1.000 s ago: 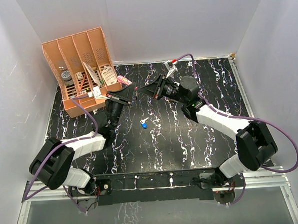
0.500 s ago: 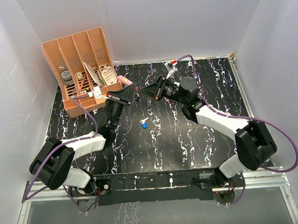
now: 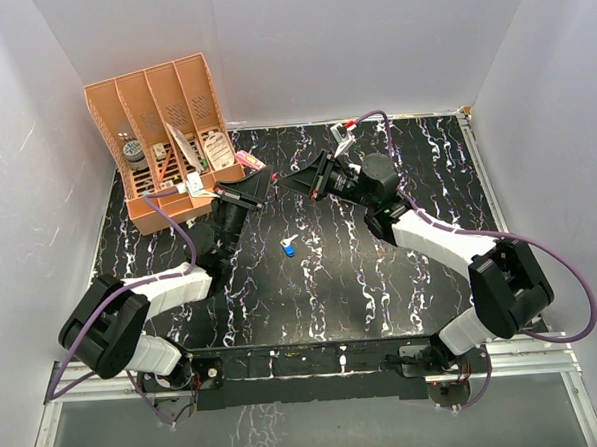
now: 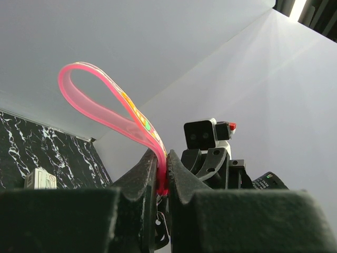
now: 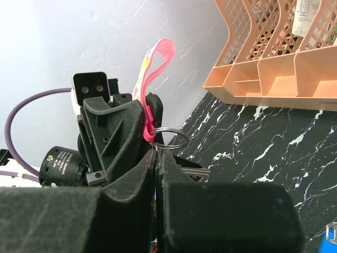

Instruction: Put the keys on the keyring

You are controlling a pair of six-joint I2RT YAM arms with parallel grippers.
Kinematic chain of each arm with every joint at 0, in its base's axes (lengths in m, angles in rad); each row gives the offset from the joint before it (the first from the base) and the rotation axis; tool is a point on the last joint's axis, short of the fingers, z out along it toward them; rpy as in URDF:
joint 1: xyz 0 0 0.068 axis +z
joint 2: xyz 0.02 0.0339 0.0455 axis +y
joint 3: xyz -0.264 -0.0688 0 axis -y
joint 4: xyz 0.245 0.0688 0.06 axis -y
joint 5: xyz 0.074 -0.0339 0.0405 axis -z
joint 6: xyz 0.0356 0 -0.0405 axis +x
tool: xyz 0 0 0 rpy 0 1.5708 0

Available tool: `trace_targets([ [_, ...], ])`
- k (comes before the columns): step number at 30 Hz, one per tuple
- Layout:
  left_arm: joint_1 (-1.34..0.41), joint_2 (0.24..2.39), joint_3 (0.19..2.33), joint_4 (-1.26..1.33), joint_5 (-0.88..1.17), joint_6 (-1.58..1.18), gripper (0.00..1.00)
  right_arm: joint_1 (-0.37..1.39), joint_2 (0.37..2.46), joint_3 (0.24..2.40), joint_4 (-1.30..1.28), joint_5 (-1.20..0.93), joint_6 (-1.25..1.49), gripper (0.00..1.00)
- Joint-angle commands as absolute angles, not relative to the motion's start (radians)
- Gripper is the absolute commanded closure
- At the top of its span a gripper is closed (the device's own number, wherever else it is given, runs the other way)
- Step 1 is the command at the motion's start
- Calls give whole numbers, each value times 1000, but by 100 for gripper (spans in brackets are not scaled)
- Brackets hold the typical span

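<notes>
My left gripper point(image 3: 265, 188) is shut on the pink-red strap fob point(image 4: 105, 108), which loops up out of its fingers point(image 4: 145, 174). The silver keyring point(image 5: 171, 139) hangs off the strap's end point(image 5: 149, 129), level with the tip of my right gripper point(image 5: 157, 150). My right gripper point(image 3: 285, 185) is shut tip to tip with the left one, above the table. A thin silver tip shows between its fingers at the ring; it looks like the dark key's blade. The blue-headed key point(image 3: 289, 249) lies on the black table, apart from both grippers, and shows in the right wrist view point(image 5: 330, 233).
An orange mesh desk organizer point(image 3: 164, 140) with several items stands at the back left. The pink strap in my left gripper shows beside it. A small white box point(image 4: 39, 179) sits on the marble table point(image 3: 382, 279). White walls close in the back and both sides.
The right wrist has hardly moved. Both grippers stay shut at the ring, and the blue key has not moved.
</notes>
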State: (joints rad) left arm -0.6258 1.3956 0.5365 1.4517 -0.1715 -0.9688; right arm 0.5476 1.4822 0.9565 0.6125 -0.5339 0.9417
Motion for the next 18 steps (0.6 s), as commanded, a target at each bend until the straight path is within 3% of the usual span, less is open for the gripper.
trace_targets([
  [1,-631,1373,543,1616,-155,-962,100,541,1488,959,692,-545,951,100],
  [18,-630,1372,545,1612,-155,-964,100,538,1495,956,698,-550,956,100],
])
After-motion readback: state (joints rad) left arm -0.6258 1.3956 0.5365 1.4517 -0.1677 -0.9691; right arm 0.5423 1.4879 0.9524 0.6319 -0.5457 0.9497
